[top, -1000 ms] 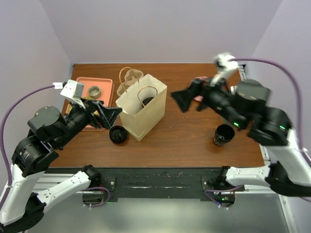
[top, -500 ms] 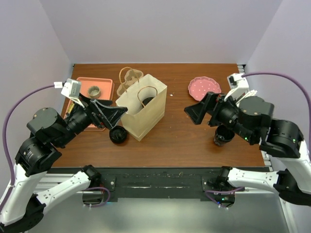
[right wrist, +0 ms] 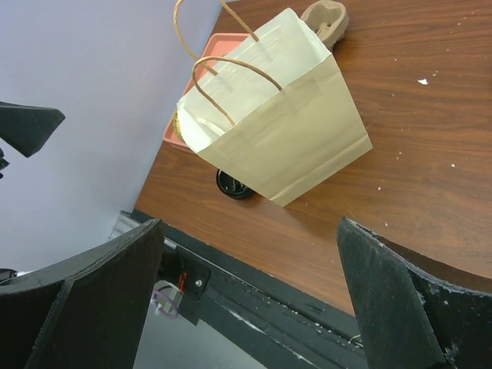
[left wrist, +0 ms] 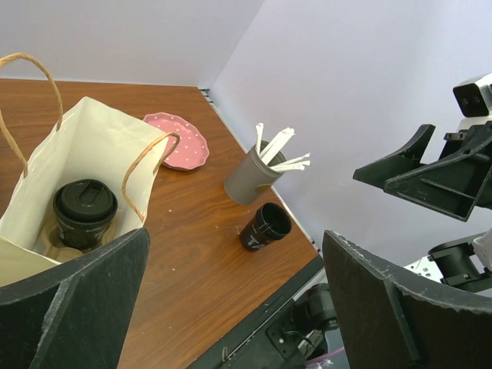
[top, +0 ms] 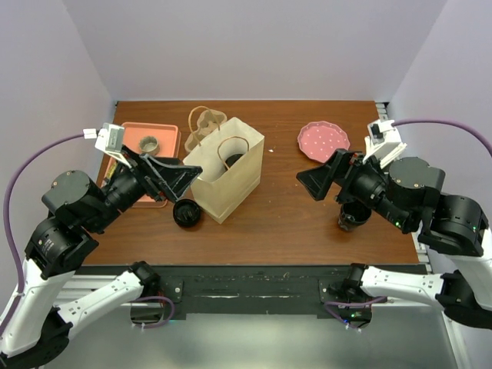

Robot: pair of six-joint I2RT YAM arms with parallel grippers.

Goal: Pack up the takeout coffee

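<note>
The left end effector (top: 175, 179) and right end effector (top: 317, 181) both hang above the tabletop (top: 284, 219), fingers spread wide and empty. One coffee cup (left wrist: 84, 211) stands inside the paper bag (top: 227, 178). A second cup (top: 354, 214) stands under the right arm, and a cup lid (top: 187, 213) sits just beside the bag.

Bag (top: 224, 167): centre-left of table, first cup (left wrist: 84, 211) inside. Cup lid (top: 187, 213): at bag's near-left corner. Second cup (top: 354, 214): near right. Tray (top: 167, 146): left of bag. Carrier (top: 204, 123): behind bag. Plate (top: 323, 138): far right.
</note>
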